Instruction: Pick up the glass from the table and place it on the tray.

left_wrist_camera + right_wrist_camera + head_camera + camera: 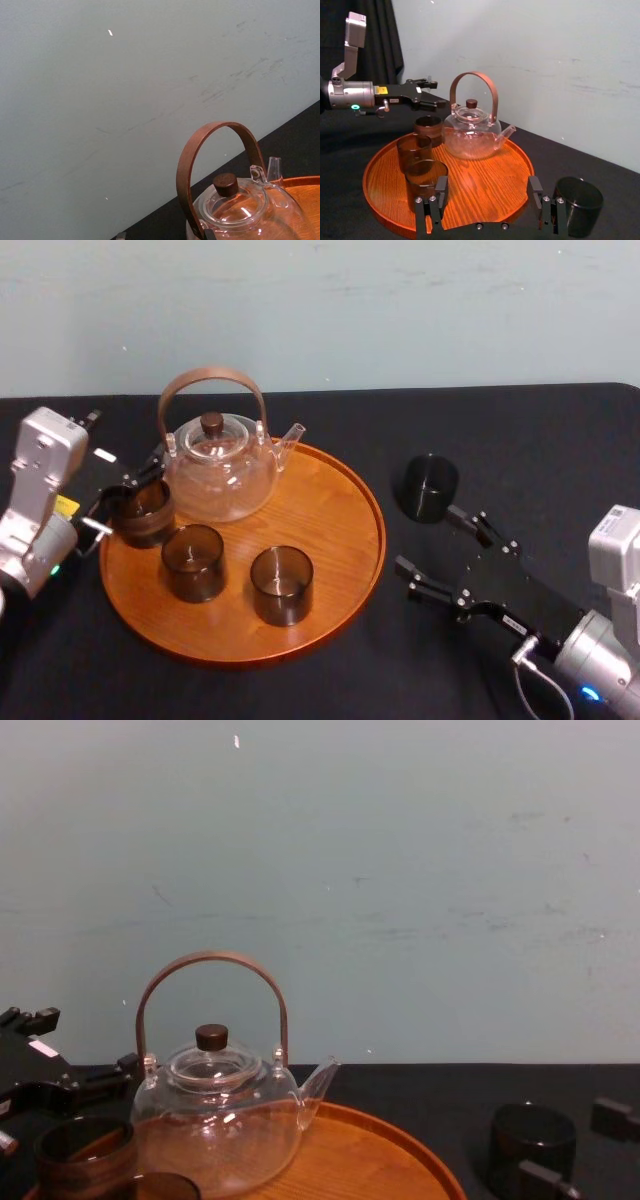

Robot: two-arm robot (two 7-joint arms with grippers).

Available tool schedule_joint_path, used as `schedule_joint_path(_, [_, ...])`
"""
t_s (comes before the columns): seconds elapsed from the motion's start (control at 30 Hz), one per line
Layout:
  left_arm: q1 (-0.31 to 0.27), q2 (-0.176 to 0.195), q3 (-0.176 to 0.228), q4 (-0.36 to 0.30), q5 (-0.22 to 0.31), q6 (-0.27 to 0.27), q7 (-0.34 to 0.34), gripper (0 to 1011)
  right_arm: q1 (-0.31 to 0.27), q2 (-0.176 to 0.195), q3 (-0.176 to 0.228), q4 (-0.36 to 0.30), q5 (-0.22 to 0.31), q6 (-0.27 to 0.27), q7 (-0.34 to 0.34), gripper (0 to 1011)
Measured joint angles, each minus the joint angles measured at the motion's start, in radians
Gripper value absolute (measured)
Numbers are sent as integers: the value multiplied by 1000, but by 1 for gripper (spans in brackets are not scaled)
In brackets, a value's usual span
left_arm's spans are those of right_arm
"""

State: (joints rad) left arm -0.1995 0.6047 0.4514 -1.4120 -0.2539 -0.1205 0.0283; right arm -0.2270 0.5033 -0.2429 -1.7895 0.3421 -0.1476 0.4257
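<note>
A dark glass [427, 487] stands on the black table to the right of the round wooden tray [330, 520]. My right gripper [428, 538] hovers open just in front of it; in the right wrist view the glass [579, 205] sits outside the fingers, beside one of them. Three smoky-brown glasses stand on the tray. One of them [140, 512] is at the tray's left edge, and my left gripper [125, 492] is open, its fingers [432, 103] a little above that glass [429, 127] and apart from it.
A clear glass teapot [220, 465] with an arched brown handle stands at the back of the tray. Two glasses [193, 560] [281, 583] stand in the tray's front half. Bare wood shows on the tray's right side. A pale wall rises behind the table.
</note>
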Motion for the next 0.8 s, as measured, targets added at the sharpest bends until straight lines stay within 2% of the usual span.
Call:
schedule_joint_path(0.43, [0, 0, 0, 0, 0, 0, 0, 1001, -43, -7, 49, 21, 28, 10, -27, 1002])
schedule_joint_path(0.6, [0, 0, 0, 0, 0, 0, 0, 1001, -37, -16, 74, 53, 53, 21, -30, 1002])
schedule_joint_path(0.8, [0, 0, 0, 0, 0, 0, 0, 1001, -15, -23, 88, 85, 60, 34, -37, 1002])
